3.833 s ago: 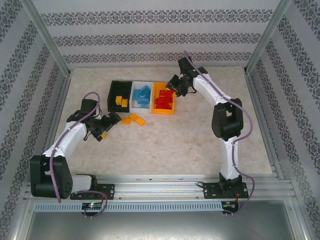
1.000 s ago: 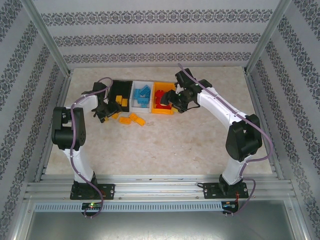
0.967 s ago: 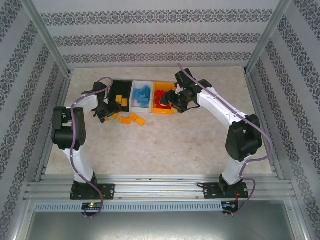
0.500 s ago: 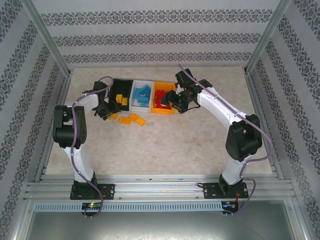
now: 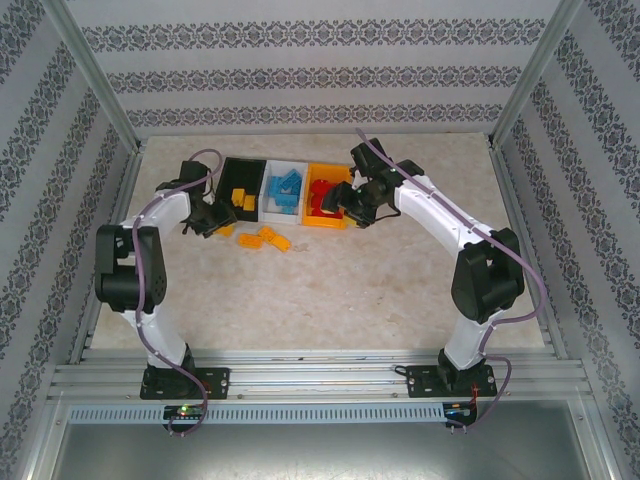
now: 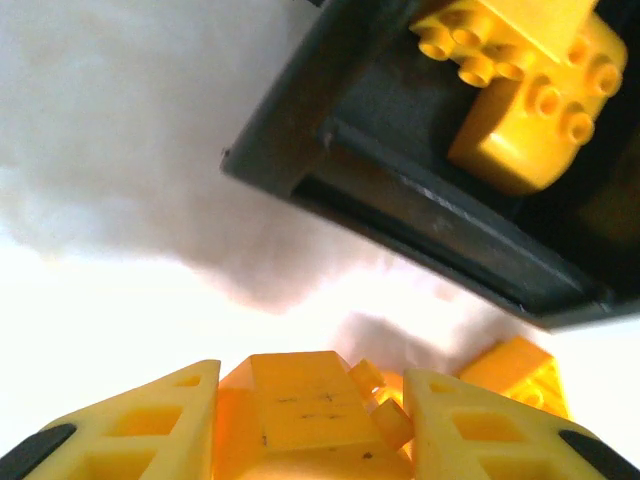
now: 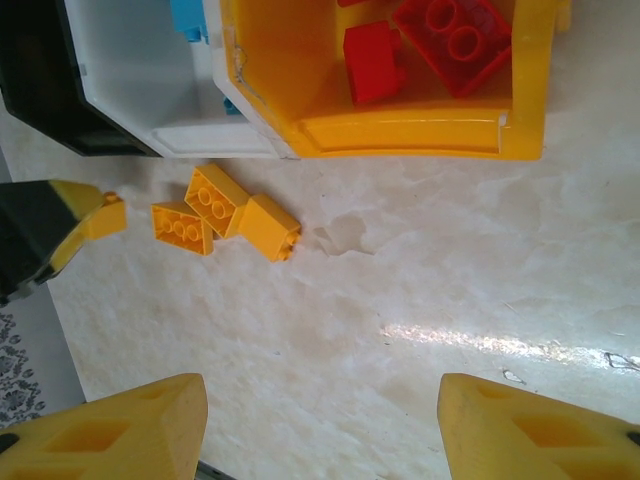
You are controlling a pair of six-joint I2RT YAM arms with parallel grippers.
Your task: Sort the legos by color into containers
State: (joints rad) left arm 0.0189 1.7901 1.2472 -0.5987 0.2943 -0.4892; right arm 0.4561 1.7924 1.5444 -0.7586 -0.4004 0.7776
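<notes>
The left end effector [image 6: 310, 378] is gripping a yellow brick [image 6: 300, 420] between its fingers, just beside the front left corner of the black bin [image 6: 400, 215]. Two other yellow pieces are lying inside that bin. The right end effector [image 7: 320, 390] is hovering over the bench [image 5: 350, 300] with jaws spread wide and empty, in front of the orange bin [image 7: 400, 135], which is holding red bricks [image 7: 450, 35]. Three loose yellow bricks [image 7: 222, 212] are lying on the bench near the white bin [image 7: 150, 80], which is holding blue bricks [image 5: 285, 190].
</notes>
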